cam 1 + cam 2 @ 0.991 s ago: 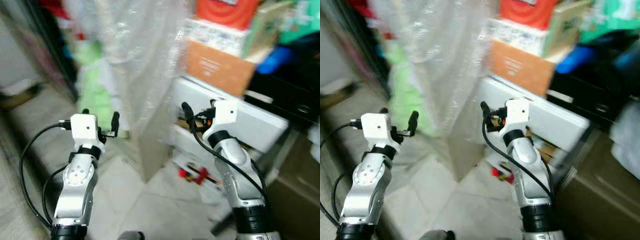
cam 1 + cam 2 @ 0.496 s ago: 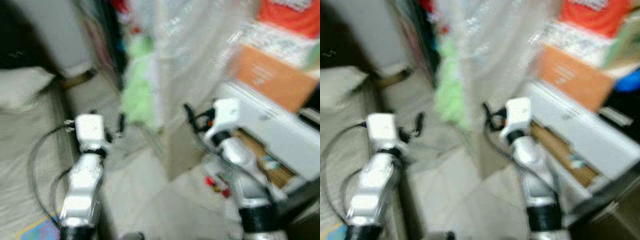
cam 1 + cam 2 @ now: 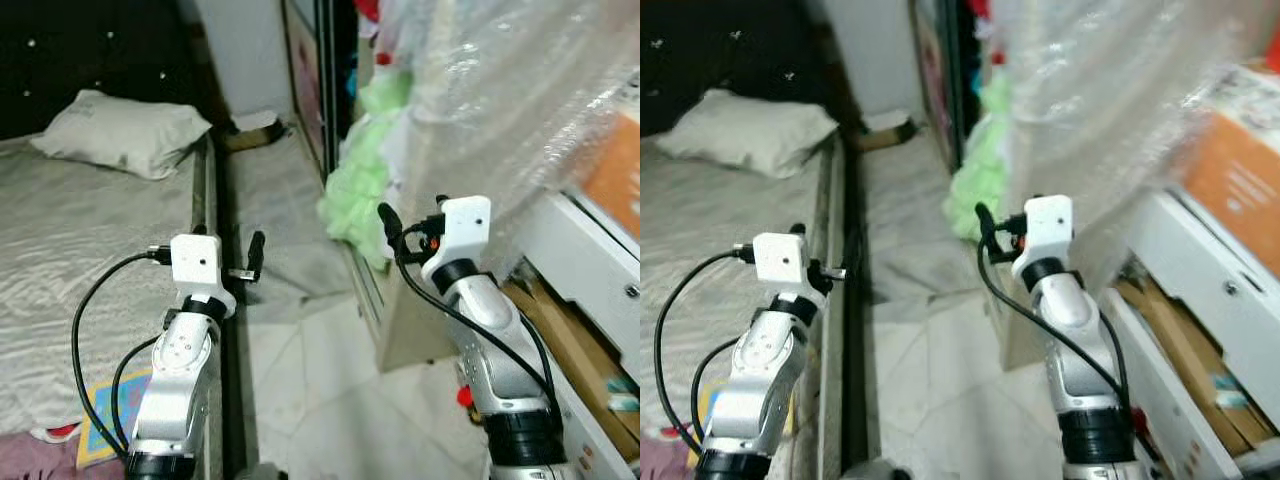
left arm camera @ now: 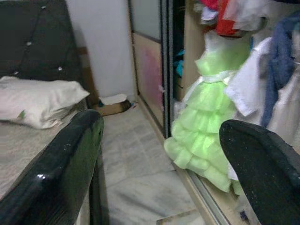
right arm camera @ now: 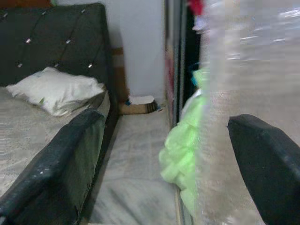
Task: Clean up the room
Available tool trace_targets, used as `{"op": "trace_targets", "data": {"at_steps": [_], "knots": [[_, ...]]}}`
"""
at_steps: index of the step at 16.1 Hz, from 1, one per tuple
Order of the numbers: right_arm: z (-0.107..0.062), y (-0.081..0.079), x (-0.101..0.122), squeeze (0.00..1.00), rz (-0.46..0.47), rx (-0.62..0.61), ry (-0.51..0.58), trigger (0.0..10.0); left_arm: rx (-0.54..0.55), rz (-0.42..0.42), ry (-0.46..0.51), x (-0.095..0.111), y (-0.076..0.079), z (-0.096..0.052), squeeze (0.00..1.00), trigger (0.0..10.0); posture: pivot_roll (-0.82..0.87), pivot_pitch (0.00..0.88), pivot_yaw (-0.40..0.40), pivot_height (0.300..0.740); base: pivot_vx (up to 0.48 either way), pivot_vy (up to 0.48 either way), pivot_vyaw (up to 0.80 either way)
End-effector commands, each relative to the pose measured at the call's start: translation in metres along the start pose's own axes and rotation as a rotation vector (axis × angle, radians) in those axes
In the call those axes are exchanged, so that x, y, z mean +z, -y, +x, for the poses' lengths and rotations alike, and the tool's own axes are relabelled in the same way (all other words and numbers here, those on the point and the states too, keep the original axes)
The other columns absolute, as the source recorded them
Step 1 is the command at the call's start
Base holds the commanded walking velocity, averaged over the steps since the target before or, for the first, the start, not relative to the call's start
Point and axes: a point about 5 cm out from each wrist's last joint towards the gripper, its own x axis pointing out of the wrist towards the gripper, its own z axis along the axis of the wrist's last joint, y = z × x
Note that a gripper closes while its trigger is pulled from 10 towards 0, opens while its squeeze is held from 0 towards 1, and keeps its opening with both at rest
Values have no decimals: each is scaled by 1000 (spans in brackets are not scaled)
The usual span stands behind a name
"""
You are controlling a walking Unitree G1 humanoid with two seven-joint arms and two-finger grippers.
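Pillow on bed.

Soft, even indoor light is filling the room, and the pillow is reading bright and clean. Behind it the dark headboard is sinking into shadow. Right of the pillow, the bubble wrap is catching pale glare and smearing with slight blur. In the wrist views the near black fingers are looming out of focus, while the green dress right of the pillow is staying soft.
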Motion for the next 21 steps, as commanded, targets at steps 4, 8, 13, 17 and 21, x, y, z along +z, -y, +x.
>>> {"op": "trace_targets", "data": {"at_steps": [4, 8, 13, 17, 21], "knots": [[3, -8, 4, 0, 7, 24, 17, 10000, 13, -1, -26, -3, -7, -1, 0, 10000, -147, 0, 39, 740, 0, 0, 800], [2, -10, 5, 0, -12, 34, 25, 10000, -43, -45, -38, -5, 1, -6, 0, 10000, -147, 0, 40, 740, 0, 0, 800], [4, -10, 6, 0, -22, 41, 33, 10000, -18, -41, -112, -15, -2, -8, 0, 10000, -146, 0, 40, 740, 0, 0, 800], [5, -10, 6, 0, -27, 41, 33, 10000, -38, -48, -113, -14, 0, -7, 0, 10000, -144, 0, 39, 740, 0, 0, 800], [1, -15, 3, 0, -23, 55, 22, 10000, -56, -59, -102, -12, 2, -7, 0, 10000, -145, 0, 40, 740, 0, 0, 800]]}}
